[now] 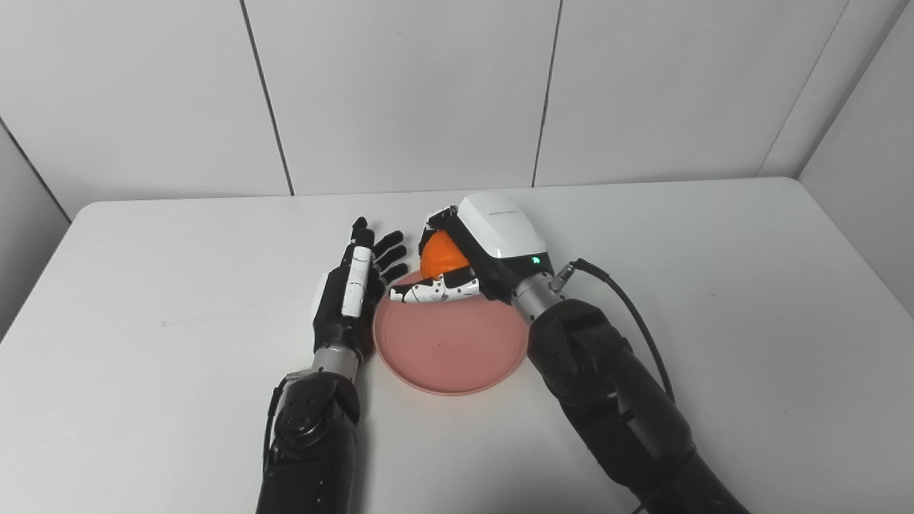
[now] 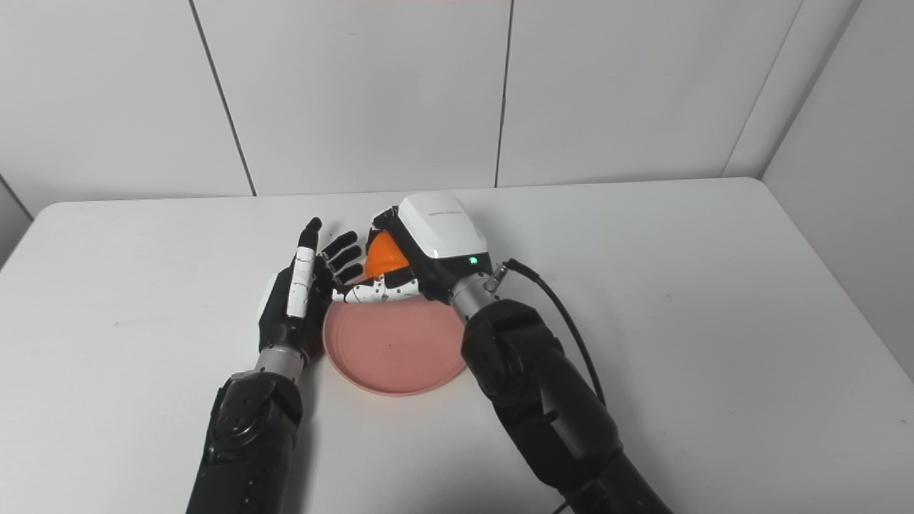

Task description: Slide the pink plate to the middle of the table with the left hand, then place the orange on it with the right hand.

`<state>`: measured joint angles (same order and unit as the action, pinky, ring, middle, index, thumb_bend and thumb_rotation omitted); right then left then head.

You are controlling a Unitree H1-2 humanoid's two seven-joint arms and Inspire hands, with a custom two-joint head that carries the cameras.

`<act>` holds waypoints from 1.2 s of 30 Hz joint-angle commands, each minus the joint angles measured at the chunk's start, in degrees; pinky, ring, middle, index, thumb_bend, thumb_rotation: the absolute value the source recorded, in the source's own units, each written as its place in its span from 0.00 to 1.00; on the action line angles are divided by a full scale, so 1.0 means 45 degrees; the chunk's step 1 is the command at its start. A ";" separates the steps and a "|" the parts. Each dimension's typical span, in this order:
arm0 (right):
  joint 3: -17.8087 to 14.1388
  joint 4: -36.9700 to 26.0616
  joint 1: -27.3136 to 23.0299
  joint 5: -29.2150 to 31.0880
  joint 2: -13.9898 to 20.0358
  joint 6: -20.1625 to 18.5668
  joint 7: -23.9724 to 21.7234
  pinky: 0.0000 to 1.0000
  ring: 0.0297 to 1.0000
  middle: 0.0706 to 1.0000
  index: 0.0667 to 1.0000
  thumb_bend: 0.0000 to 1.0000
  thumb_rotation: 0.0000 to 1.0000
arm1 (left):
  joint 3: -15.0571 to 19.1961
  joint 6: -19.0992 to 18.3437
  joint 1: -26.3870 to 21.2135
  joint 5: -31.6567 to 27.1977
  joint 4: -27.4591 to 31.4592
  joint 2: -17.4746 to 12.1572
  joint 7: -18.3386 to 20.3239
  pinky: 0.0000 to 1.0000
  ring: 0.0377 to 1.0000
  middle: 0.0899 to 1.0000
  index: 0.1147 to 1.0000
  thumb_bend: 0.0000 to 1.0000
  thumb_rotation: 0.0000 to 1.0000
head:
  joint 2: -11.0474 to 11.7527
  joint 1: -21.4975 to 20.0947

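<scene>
Gripping the orange (image 1: 440, 255) above the far rim of the pink plate (image 1: 450, 350), the right hand (image 1: 480, 250) should lower toward the plate's middle, clear of the open left hand (image 1: 351, 289), then release.

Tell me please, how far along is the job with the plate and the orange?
Done: the round pink plate lies near the middle of the white table, the open left hand beside its edge. In hand: the right hand holds the round orange fruit over the plate's far rim. Left: lower and release it.
</scene>
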<state>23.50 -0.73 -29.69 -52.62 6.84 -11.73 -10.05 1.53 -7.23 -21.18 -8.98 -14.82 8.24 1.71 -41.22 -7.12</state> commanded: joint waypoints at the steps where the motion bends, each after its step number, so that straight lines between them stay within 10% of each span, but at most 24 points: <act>1: 0.0037 -0.0231 -0.0373 -0.0034 -0.0031 0.0474 0.0429 0.12 0.14 0.18 0.24 0.59 0.56 | 0.0057 -0.0301 0.0237 -0.0117 -0.0252 0.0018 -0.0023 0.80 0.84 0.83 0.99 0.95 0.82 | -0.0014 0.0012; 6: 0.0452 -0.0004 -0.0178 -0.0034 0.0218 0.0565 0.0147 0.25 0.30 0.37 0.46 0.58 0.65 | 0.0041 -0.0232 0.0210 -0.0076 -0.0349 -0.0019 0.0026 0.79 0.85 0.85 0.98 0.94 0.81 | -0.0058 0.0023; 16: 0.0827 0.0489 0.0200 0.0093 0.0376 0.1034 0.0504 0.18 0.21 0.25 0.32 0.58 0.64 | -0.0071 0.0009 0.0121 0.0055 -0.0514 -0.0114 0.0065 0.74 0.86 0.78 0.98 0.95 0.82 | -0.0080 0.0012; 22: 0.1045 0.0584 0.0448 -0.0003 0.0303 0.1067 0.0534 0.16 0.20 0.26 0.43 0.57 0.59 | -0.0245 -0.0071 0.0159 0.0214 -0.0420 -0.0179 -0.0002 0.68 0.77 0.78 0.98 0.94 0.84 | -0.0078 0.0009; 36: 0.1302 0.0689 0.0429 -0.0644 0.0537 0.1108 0.0573 0.40 0.47 0.51 0.55 0.83 0.90 | -0.0094 0.0211 0.0195 0.0068 -0.0401 -0.0068 -0.0041 0.77 0.77 0.79 0.98 0.95 0.81 | -0.0088 -0.0021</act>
<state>29.61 3.36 -25.76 -54.88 9.01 -9.19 -9.89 1.04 -5.60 -21.15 -8.68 -15.55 7.86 1.73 -41.66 -7.12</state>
